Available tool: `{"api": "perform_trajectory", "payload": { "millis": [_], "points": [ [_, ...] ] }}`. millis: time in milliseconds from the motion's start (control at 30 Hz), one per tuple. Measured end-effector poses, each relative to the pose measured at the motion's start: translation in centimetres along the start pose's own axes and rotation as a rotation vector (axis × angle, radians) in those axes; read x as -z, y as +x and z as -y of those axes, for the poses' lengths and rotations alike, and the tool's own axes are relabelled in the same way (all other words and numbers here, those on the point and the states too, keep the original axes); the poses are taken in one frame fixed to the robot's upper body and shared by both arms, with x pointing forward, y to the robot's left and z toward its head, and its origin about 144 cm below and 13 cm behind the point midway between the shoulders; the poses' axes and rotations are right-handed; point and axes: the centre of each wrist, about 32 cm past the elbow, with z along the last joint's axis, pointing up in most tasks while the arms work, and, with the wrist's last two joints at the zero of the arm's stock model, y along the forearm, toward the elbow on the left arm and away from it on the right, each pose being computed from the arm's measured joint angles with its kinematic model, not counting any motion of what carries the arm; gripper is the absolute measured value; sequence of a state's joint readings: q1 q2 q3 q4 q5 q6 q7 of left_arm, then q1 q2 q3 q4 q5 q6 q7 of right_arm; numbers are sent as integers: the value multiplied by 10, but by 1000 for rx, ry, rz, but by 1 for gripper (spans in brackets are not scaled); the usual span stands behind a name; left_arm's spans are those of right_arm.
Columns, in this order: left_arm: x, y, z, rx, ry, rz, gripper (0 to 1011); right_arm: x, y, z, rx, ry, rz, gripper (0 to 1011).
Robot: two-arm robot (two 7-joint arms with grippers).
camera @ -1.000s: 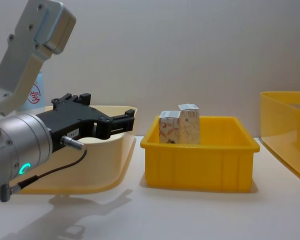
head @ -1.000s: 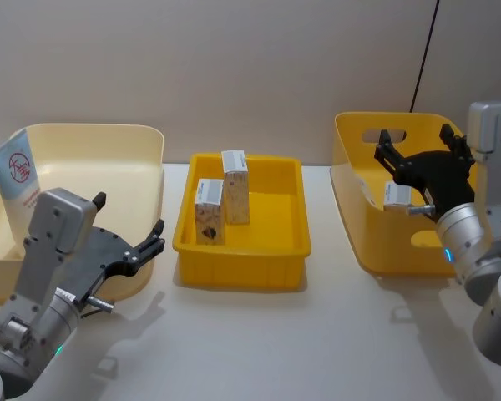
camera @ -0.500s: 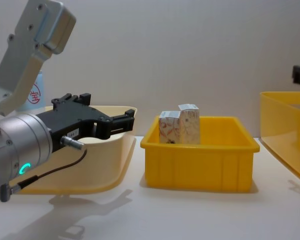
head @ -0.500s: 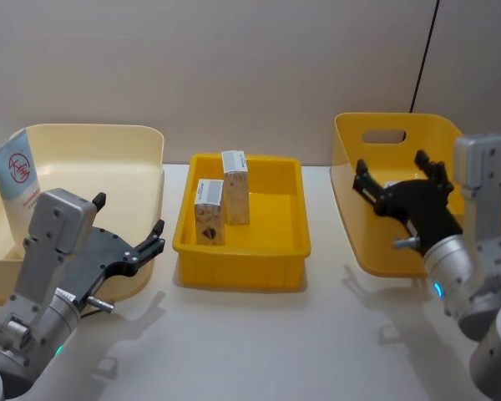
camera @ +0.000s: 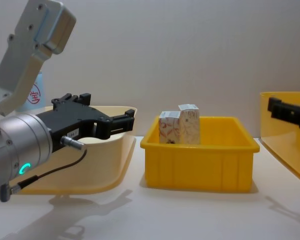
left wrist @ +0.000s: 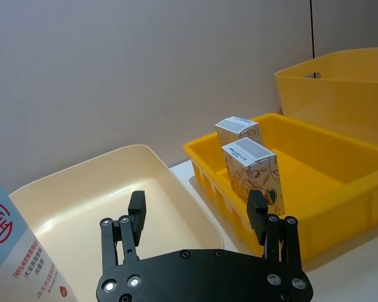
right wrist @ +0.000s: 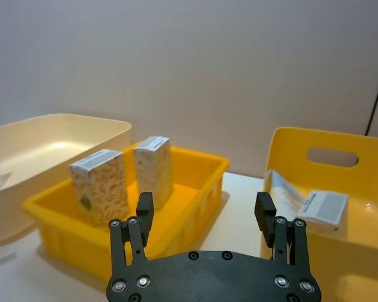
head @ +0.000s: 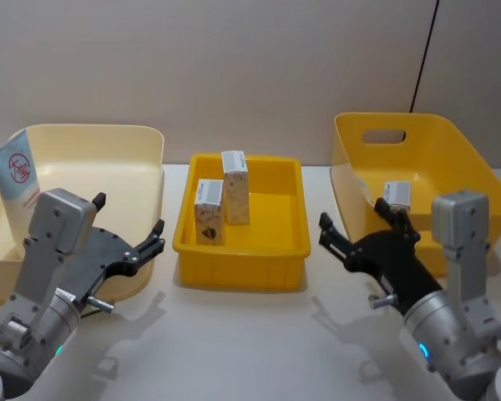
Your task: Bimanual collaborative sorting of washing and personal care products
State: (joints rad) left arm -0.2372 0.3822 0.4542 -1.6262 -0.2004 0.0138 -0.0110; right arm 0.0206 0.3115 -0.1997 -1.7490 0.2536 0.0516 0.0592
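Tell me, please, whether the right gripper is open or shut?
Open: the right gripper has its fingers spread wide, nothing between them.

Your view of the light-blue tube (head: 15, 177) was partial: the left wrist view's edge cut its left side, and the cream bin (head: 108, 142) wall hid its foot. From the chest, the left hand (camera: 121, 121) and its arm covered much of that bin. The right hand (camera: 285, 111) ran off the picture's edge there. The print on the carton (head: 397, 194) in the tall yellow bin (head: 434, 134) was too small to read.
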Motion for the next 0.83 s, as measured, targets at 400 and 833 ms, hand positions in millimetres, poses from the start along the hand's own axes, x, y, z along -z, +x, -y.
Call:
{"api": "perform_trajectory", "payload": {
  "millis": [400, 833],
  "points": [
    [0, 0, 0, 0, 0, 0, 1000, 7, -7, 11, -43, -11, -23, 1001],
    [0, 0, 0, 0, 0, 0, 1000, 7, -7, 11, -43, -11, -23, 1001]
  ]
}}
